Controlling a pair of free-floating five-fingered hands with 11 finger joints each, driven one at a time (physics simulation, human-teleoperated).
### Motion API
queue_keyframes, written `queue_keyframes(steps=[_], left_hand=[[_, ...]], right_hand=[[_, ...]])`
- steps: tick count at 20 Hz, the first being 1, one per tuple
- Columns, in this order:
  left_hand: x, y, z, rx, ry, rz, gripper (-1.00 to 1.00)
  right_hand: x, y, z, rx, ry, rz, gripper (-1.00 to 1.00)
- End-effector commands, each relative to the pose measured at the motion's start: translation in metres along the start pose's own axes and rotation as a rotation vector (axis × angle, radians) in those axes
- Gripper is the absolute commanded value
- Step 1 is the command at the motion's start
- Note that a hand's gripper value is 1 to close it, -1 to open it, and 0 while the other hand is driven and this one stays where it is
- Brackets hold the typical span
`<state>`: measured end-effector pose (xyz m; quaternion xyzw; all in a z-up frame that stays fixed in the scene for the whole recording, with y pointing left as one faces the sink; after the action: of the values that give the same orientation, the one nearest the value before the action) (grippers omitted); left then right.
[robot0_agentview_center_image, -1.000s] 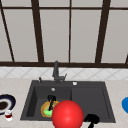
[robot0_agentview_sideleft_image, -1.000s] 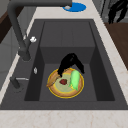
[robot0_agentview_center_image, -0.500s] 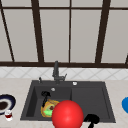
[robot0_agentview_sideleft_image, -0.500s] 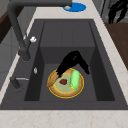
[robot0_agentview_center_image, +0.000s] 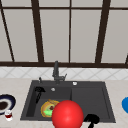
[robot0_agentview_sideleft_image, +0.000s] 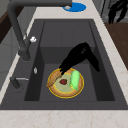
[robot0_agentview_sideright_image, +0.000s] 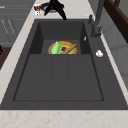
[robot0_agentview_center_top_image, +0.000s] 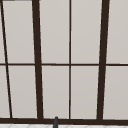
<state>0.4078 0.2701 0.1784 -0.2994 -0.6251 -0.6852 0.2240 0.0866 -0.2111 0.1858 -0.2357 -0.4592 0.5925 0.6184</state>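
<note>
- Comparing this moment with half a second ago, the left hand (robot0_agentview_sideleft_image: 78, 53) has lifted up and away from the plate, but the plate (robot0_agentview_sideleft_image: 65, 93) and red ball (robot0_agentview_center_image: 67, 115) lie as they did.
- Behind the counter's back edge rises a window (robot0_agentview_center_top_image: 55, 37) of pale panes set in dark brown bars.
- Sunk into the middle of the counter is a matte black sink (robot0_agentview_center_image: 87, 97), rectangular, with a deeper basin on its left and a shallower shelf on its right.
- At the sink's back edge stands a dark angular faucet (robot0_agentview_sideleft_image: 17, 32), with a small white knob (robot0_agentview_sideright_image: 99, 53) beside it on the ledge.
- A smooth, glossy red ball covers the sink's front edge in the front view; what it rests on cannot be told.
- The round plate, yellow-orange at the rim, lies flat on the floor of the left basin.
- It holds a green oblong piece (robot0_agentview_sideleft_image: 75, 79), a brown stick-like piece (robot0_agentview_sideleft_image: 53, 79) and a small red bit (robot0_agentview_sideleft_image: 63, 81) between them.
- The left hand hovers in the air above the left basin, fingers loosely spread and pointing down, holding nothing and clear of the plate.
- The right hand (robot0_agentview_center_image: 91, 118) hangs out past the counter's front edge, fingers relaxed and drooping, empty.
- A dark bowl (robot0_agentview_center_image: 6, 103) sits near the counter's left edge, a small red-and-white cup (robot0_agentview_center_image: 8, 115) just beside it.
- A flat blue dish (robot0_agentview_center_image: 125, 105) lies near the counter's right edge.
</note>
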Motion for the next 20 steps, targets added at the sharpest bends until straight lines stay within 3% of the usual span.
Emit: queue_keyframes(steps=[1, 10, 13, 16, 20], left_hand=[[0.029, 0.012, 0.015, 0.006, -0.028, -0.027, -1.0], [0.074, 0.024, 0.065, 0.017, -0.021, 0.004, -1.0], [0.077, 0.022, 0.083, 0.02, -0.026, 0.013, -1.0], [0.077, 0.019, 0.102, 0.029, -0.034, -0.005, -1.0], [0.076, 0.015, 0.126, 0.01, -0.017, -0.002, -1.0]], right_hand=[[0.0, 0.0, 0.0, 0.0, 0.0, 0.0, 0.0], [0.0, 0.0, 0.0, 0.0, 0.0, 0.0, 0.0], [0.0, 0.0, 0.0, 0.0, 0.0, 0.0, 0.0], [0.0, 0.0, 0.0, 0.0, 0.0, 0.0, 0.0], [0.0, 0.0, 0.0, 0.0, 0.0, 0.0, 0.0]])
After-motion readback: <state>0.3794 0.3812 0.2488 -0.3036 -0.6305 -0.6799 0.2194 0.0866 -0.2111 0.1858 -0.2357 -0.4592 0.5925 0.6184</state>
